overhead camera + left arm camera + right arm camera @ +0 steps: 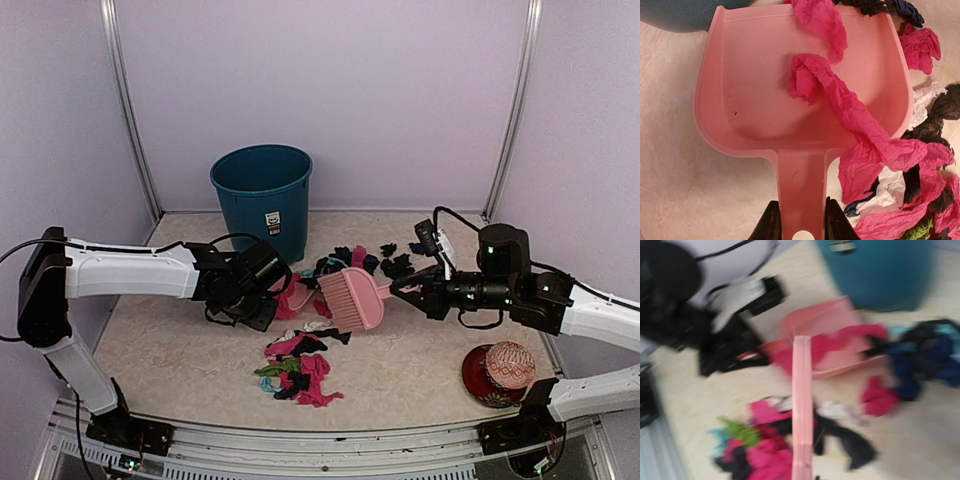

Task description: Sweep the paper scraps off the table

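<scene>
Paper scraps (pixel 300 372) are heaped on the table (pixel 170 350) on the near side of both grippers, between them, closer to the left gripper (pixel 800 226). More lie beyond the brush (pixel 352 298). The dustpan (pixel 765 100), two magenta scraps in it, is clamped by its handle in the left gripper, arm stretched low. The brush, its long axis aimed at the dustpan, is held in the closed right gripper (pixel 402 289) — a sweep toward the dustpan is judged next.

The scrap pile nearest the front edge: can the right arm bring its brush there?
Probably yes. The right gripper holds the brush just behind that pile; only a few scraps lie between, and the dustpan is off to the left.
</scene>
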Robot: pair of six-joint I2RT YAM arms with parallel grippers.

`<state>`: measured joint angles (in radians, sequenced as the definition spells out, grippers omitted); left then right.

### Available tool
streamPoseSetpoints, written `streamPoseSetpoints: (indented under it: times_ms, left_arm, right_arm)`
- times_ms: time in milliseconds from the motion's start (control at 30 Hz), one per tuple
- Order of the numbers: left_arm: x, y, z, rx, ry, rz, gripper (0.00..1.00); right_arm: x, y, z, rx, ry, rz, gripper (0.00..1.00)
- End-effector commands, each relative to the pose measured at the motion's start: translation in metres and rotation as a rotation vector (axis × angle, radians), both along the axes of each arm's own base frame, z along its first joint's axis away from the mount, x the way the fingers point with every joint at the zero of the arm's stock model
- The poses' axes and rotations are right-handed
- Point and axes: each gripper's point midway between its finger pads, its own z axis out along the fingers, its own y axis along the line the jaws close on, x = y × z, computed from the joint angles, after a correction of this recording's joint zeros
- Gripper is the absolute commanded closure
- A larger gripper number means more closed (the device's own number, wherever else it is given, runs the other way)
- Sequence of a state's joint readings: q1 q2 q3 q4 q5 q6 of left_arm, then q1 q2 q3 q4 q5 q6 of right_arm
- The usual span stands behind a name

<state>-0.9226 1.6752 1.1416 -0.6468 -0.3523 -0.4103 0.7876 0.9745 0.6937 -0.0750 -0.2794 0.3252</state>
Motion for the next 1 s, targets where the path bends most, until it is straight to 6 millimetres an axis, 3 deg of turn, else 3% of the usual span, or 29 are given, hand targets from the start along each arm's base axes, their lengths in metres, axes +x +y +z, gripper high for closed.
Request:
streamPoseSetpoints:
  times_ms: [0, 267, 367, 500, 633, 833, 967]
  left_arm:
    - [-0.008, 0.020, 0.012, 0.063, -0.011, 0.001, 1.00]
    - [-0.014, 0.038, 0.016, 0.089, -0.011, 0.027, 1.00]
    - [-0.018, 0.044, 0.015, 0.096, -0.005, 0.028, 1.00]
    - [-0.022, 0.050, 0.013, 0.103, 0.008, 0.027, 1.00]
    - [-0.027, 0.058, 0.012, 0.114, 0.012, 0.029, 1.00]
    - [-0.030, 0.061, 0.019, 0.103, 0.007, 0.031, 1.00]
    - [-0.030, 0.061, 0.020, 0.099, 0.009, 0.032, 1.00]
  right_arm:
    - [-0.039, 0.038, 0.018, 0.086, 0.008, 0.310, 1.00]
    - [-0.093, 0.093, -0.005, 0.097, 0.098, 0.580, 1.00]
    - [-0.098, 0.112, -0.019, 0.092, 0.148, 0.611, 1.00]
    - [-0.084, 0.129, -0.049, 0.024, 0.202, 0.550, 1.00]
    - [-0.062, 0.130, -0.085, -0.103, 0.201, 0.448, 1.00]
    - [-0.020, 0.104, -0.118, -0.299, 0.149, 0.218, 1.00]
    - [0.004, 0.080, -0.121, -0.354, 0.121, 0.110, 1.00]
